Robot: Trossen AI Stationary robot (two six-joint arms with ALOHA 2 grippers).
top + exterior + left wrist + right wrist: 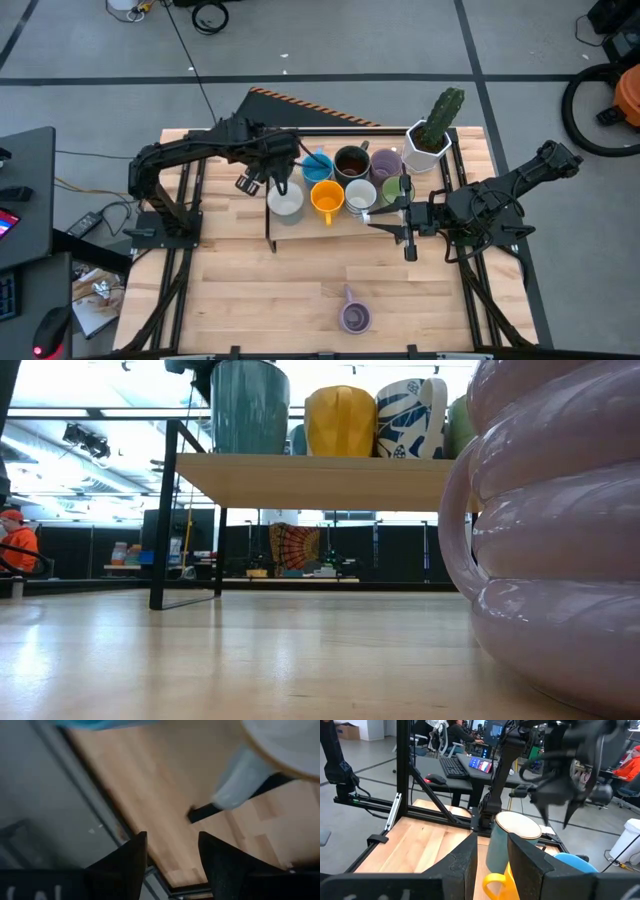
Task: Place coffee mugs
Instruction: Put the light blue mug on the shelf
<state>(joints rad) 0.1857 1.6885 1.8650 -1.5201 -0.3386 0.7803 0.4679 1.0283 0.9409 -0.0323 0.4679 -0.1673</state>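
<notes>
High view, left to right: I see the left gripper [258, 182] hanging over the left end of the raised shelf [300, 222], right above the grey-white mug [286, 202] at that end. Fingers apart, nothing between them; the left wrist view confirms that, with both dark fingers [131, 860] spread over bare wood and a blurred pale mug [280, 750] at the frame's corner.

Next along the shelf's front edge: orange mug [327, 198], then a white mug [361, 196], then a green mug [394, 190]. Back row: blue mug [316, 166], dark brown mug [351, 162], purple mug [386, 162]. White cactus pot [427, 146] sits at the shelf's far right corner.

Right gripper's fingers reach in over the right part of the shelf's front, level with the front row. Right wrist view shows its fingers [462, 865] with a narrow gap and nothing clamped; beyond them the grey-white mug, orange handle and blue rim, with the left gripper above.

Second purple mug [354, 317] stands alone near the tabletop's front edge, well apart from the shelf.

Low view adds what top-down can't: the shelf is raised on dark legs, the mugs stand upright on it, and that lone purple mug fills the right side of the frame. A person in orange [18, 542] is in the room behind.
</notes>
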